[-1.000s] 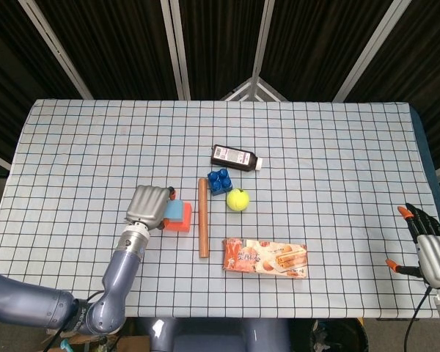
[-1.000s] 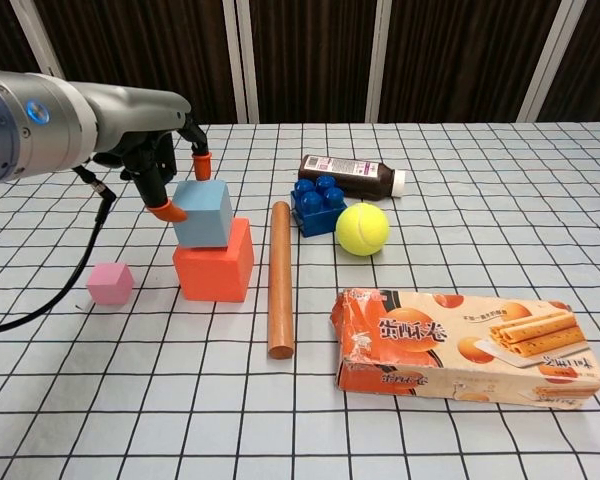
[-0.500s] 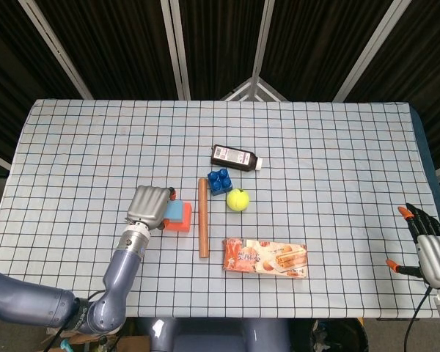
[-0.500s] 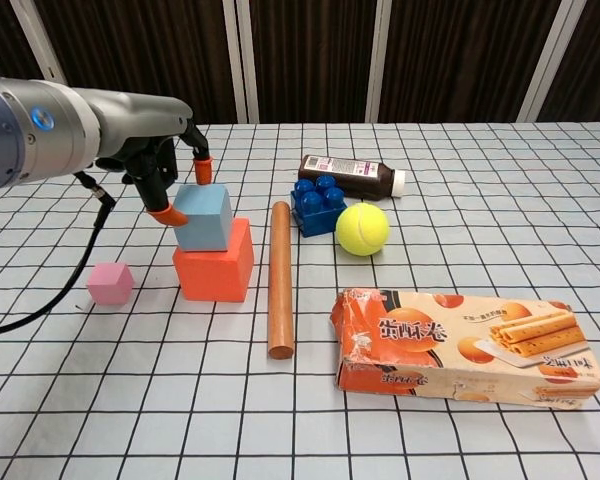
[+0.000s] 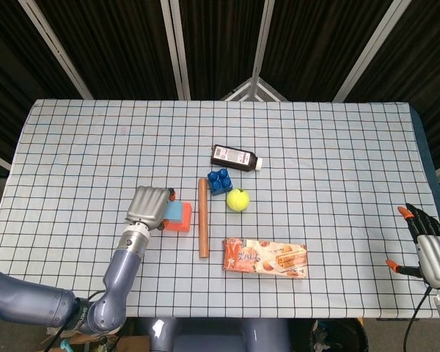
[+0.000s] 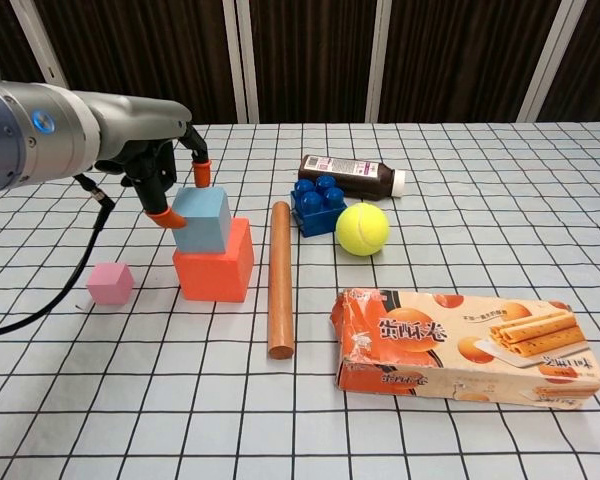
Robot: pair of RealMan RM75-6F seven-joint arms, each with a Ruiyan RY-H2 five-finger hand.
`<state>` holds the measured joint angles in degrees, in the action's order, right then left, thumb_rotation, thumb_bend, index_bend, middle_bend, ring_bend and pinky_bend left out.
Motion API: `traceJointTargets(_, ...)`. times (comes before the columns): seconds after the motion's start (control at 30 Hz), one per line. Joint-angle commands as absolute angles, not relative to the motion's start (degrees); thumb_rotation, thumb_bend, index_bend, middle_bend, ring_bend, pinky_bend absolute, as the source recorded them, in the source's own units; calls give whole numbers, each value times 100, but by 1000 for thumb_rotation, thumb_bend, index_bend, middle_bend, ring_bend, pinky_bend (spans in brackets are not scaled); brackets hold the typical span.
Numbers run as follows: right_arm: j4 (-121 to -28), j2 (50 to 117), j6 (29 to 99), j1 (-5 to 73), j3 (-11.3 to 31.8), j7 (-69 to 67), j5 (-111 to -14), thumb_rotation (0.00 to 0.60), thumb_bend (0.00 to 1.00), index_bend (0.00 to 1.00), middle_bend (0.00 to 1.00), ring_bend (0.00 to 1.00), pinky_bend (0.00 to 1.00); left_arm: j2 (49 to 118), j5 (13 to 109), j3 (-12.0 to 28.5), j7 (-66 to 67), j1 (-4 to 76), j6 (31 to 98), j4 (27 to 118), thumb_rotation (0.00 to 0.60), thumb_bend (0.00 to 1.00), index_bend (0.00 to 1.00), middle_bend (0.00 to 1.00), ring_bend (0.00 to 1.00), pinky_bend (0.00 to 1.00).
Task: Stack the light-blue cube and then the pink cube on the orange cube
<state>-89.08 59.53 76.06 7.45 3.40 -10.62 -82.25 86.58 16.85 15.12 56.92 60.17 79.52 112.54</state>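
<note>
The light-blue cube (image 6: 202, 220) sits on top of the orange cube (image 6: 216, 268), slightly toward its back left. My left hand (image 6: 155, 165) still pinches the blue cube, thumb tip on its left face and a fingertip (image 6: 200, 174) behind its top edge. From the head view the left hand (image 5: 149, 204) covers part of the light-blue cube (image 5: 178, 212) and orange cube (image 5: 182, 224). The pink cube (image 6: 110, 283) lies on the table left of the stack, a short gap away. My right hand (image 5: 428, 248) hangs open past the table's front right corner.
A wooden rod (image 6: 280, 277) lies just right of the stack. Beyond it are a blue toy brick (image 6: 318, 204), a yellow-green ball (image 6: 362, 228) and a dark bottle (image 6: 348, 176). A biscuit box (image 6: 465, 345) lies at the front right.
The left hand lowered the light-blue cube slightly, so it now rests flat on the orange cube. The right hand and other objects have not moved.
</note>
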Motion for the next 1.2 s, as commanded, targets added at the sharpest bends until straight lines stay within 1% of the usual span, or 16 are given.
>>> traceJointTargets(0.03,-8912,5952,7601,746,340,-1057,-8221,600,128,0,7,14,103,8659,1667,1507,5692,6021,7950,11251,600,334,381,828,794,895)
traceJointTargets(0.33,-8917,5949,7599,744,337,-1056,-8220,600,128,0,7,14,103,8699,1641,1479,5710,6043,7943,11173,600,334,361,827,794,895)
traceJointTargets(0.43,-8917,5948,7599,744,339,-1058,-8218,600,128,0,7,14,103,8708,1650,1478,5710,6052,7934,11163,600,326,332,826,794,895)
traceJointTargets(0.57,-8920,5947,7590,747,342,-1051,-8210,600,128,0,7,14,103,8707,1693,1483,5686,6056,7929,11176,600,280,283,822,794,895)
traceJointTargets(0.67,-8924,5948,7589,746,341,-1045,-8207,600,129,0,7,14,103,8705,1777,1459,5677,6056,7940,11196,600,276,264,820,794,895)
traceJointTargets(0.93,-8944,5934,7597,738,344,-1045,-8200,600,128,0,7,14,103,8713,1918,1402,5709,6057,8029,11277,600,276,252,819,794,895)
traceJointTargets(1.07,-8950,5924,7588,738,341,-1052,-8196,600,129,0,7,14,103,8660,1941,1361,5773,6045,8110,11387,600,276,229,816,794,895)
traceJointTargets(1.2,-8953,5921,7582,737,342,-1045,-8188,600,128,0,7,14,103,8431,2038,1327,5807,5974,8284,11707,600,276,224,815,794,895)
